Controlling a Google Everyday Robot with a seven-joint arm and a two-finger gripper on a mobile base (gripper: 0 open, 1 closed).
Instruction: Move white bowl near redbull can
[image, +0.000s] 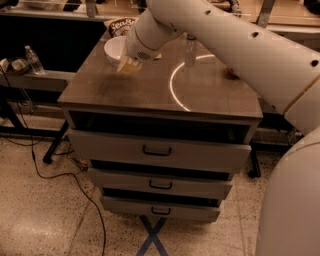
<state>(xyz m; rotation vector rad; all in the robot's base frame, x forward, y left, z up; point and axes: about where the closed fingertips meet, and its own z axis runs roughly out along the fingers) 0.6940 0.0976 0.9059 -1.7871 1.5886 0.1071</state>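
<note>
The white bowl is at the back left of the dark cabinet top. My gripper sits at the bowl's near right rim and is shut on it, with the big white arm reaching in from the right. The redbull can is not in view; the arm may hide it.
A clear plastic bottle stands behind the arm, mid-back. A chip bag lies behind the bowl. A reddish object peeks out under the arm at the right. A bright ring of light falls on the top. Drawers are below.
</note>
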